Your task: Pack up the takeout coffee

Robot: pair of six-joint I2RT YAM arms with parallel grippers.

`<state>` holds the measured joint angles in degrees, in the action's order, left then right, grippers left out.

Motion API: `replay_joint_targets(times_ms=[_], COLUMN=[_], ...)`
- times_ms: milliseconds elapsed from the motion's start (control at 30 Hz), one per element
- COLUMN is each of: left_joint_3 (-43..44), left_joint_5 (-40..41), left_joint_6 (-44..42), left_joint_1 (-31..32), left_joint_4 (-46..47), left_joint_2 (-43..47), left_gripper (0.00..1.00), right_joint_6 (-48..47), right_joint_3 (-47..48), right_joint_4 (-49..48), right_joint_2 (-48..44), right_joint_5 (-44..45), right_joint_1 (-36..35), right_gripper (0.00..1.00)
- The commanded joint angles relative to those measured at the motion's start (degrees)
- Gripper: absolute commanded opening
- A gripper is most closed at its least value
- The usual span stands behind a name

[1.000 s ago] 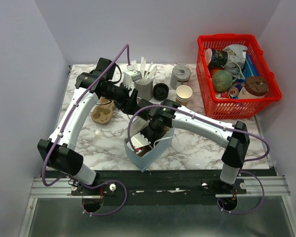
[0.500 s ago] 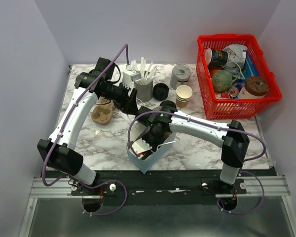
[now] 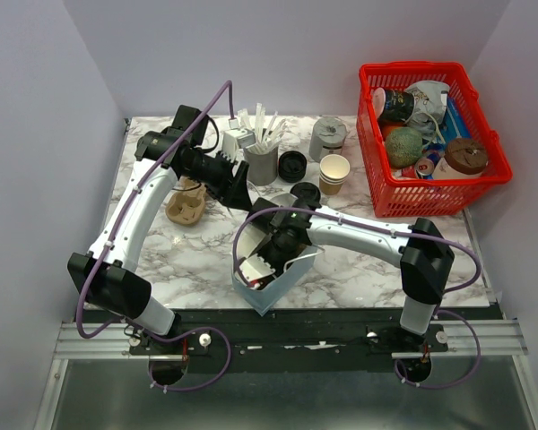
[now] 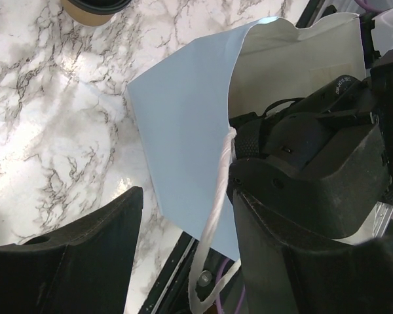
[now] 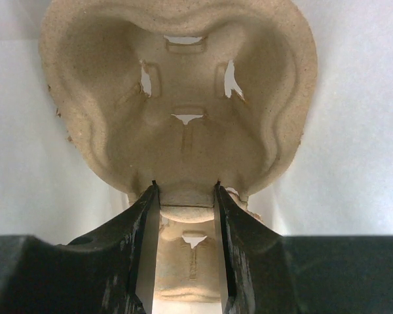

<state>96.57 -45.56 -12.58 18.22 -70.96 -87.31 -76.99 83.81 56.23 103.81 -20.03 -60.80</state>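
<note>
On the marble surface [image 3: 206, 255], the right end effector [image 5: 185, 190] pinches a beige moulded-pulp tray [image 5: 183, 98] inside a pale blue paper bag [image 4: 177, 150]. The left end effector [image 4: 187, 222] is spread. Next, probably: seat the tray flat, then release.

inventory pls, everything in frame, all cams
takeout coffee: 1, tan with black lid, mid-table behind bag
paper bag: 1, pale blue, near edge, open
bagged carrier: 1, beige pulp, inside bag
spare carrier: 1, beige pulp, table left
black lids: 1 stack, black, behind coffee
paper cups: 1 stack, cream-tan, beside basket
holder: 1, grey, white sticks, rear centre
canister: 1, grey, rear
basket: 1, red, rear right, mixed items
table: 1, white marble
left gripper: fingers open, above table
right gripper: fingers shut on bagged carrier
</note>
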Motion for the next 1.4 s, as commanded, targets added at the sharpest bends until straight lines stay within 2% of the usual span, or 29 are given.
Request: replay_joint_targets(times_ms=[0, 300, 333, 467, 633, 733, 767, 1200, 1367], left_joint_3=[-0.77, -1.57, -1.57, -1.13, -1.04, -1.48, -1.48, -0.86, 0.1], left_joint_5=[-0.06, 0.12, 0.12, 0.38, 0.47, 0.56, 0.56, -0.49, -3.56], left_joint_6=[0.27, 0.36, 0.36, -0.08, -0.43, -0.6, -0.6, 0.45, 0.36], left_joint_1=[-0.02, -0.2, -0.11, -0.11, -0.2, -0.2, -0.29, -0.29, -0.2], left_joint_4=[-0.59, -0.5, -0.58, -0.85, -0.76, -0.5, -0.41, 0.91, 0.82], left_joint_2=[1.79, 2.67, 2.76, 2.93, 3.37, 4.07, 4.16, 4.69, 4.52], left_gripper=[0.66, 0.66, 0.66, 0.66, 0.66, 0.66, 0.66, 0.66, 0.59], right_joint_6=[-0.53, 0.17, 0.26, 1.58, 3.16, 3.86, 3.95, 9.66, 12.3], right_joint_3=[-2.51, -3.83, -3.57, -1.73, 1.87, 3.64, 3.55, 6.54, 9.61], right_joint_4=[-1.73, -2.96, -3.05, -2.27, 0.98, 2.83, 2.4, 3.19, 4.94], right_joint_2=[0.43, -0.1, -0.19, -1.15, -2.21, -3.69, -4.4, -7.4, -5.2], right_joint_5=[1.57, 0.78, 0.87, 2.1, 2.8, 2.72, 2.63, 4.21, 8.78], right_joint_1=[-0.11, -0.03, -0.03, -0.03, -0.11, -0.03, -0.03, -0.2, -0.9], right_gripper=[0.13, 0.34, 0.35, 0.5, 0.61, 0.95, 1.0, 1.0, 1.0])
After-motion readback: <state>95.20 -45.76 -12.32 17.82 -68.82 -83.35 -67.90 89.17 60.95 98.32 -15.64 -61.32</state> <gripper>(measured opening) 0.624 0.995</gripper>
